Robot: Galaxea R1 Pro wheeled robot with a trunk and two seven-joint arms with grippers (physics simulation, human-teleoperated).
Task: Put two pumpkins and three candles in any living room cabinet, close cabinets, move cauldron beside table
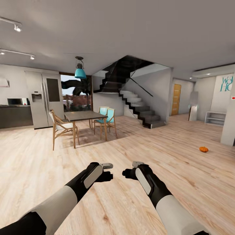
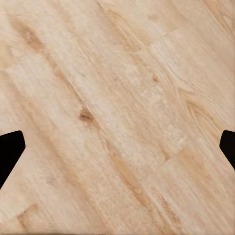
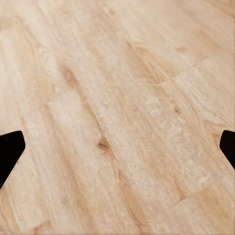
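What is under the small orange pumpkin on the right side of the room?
The small round orange pumpkin sits directly on the light wooden plank floor, with nothing else beneath it. The patch of floor right under it is bare.

I'm in an open-plan home, rendered in sim. Pale wood plank floor (image 1: 130, 209) runs wall to wall. Kitchen area at far left w/ steel fridge (image 1: 44, 98), microwave (image 1: 14, 101) on a dark counter (image 1: 16, 116). Dining table (image 1: 85, 116) w/ wood chairs (image 1: 60, 125) under a teal pendant lamp (image 1: 80, 72). Dark staircase (image 1: 137, 107) at centre, yellow door (image 1: 176, 99) & white shelf unit (image 1: 215, 118) at right.
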